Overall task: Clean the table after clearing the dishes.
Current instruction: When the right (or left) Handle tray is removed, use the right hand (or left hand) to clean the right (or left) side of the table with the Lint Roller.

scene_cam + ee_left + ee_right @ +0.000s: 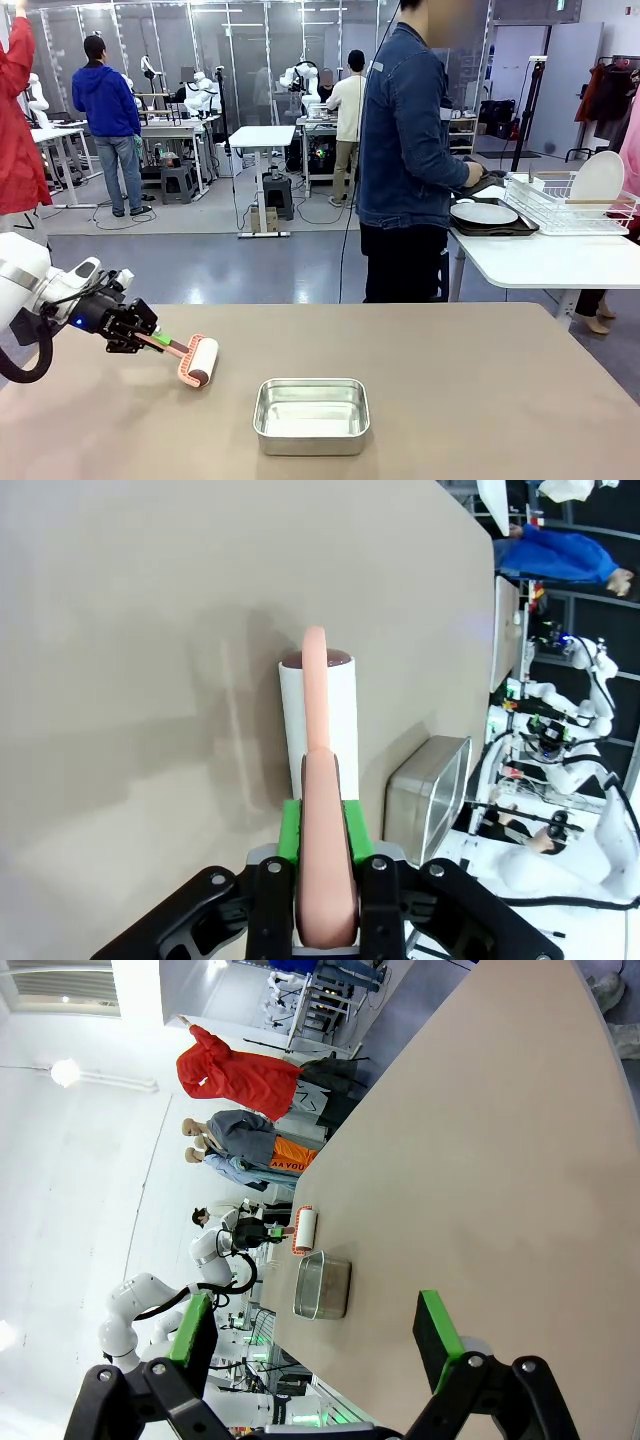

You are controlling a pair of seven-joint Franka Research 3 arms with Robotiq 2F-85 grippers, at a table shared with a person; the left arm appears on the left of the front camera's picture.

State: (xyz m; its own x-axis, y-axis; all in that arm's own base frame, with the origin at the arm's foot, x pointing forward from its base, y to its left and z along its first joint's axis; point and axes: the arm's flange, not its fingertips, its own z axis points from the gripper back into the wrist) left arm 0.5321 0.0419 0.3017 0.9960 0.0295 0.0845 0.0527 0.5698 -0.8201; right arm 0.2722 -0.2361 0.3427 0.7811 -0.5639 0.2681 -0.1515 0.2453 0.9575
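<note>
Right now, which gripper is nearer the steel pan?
Left. The left gripper, shut on the lint roller, sits just left of the steel pan; the right gripper hangs open far from it, the pan small in its wrist view.

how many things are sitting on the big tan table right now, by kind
lint roller: 1, its handle clamped in the left gripper
steel pan: 1
total: 2

Left gripper low, tilted downward, clamped on lint roller handle, right gripper jaws spread wide
</note>
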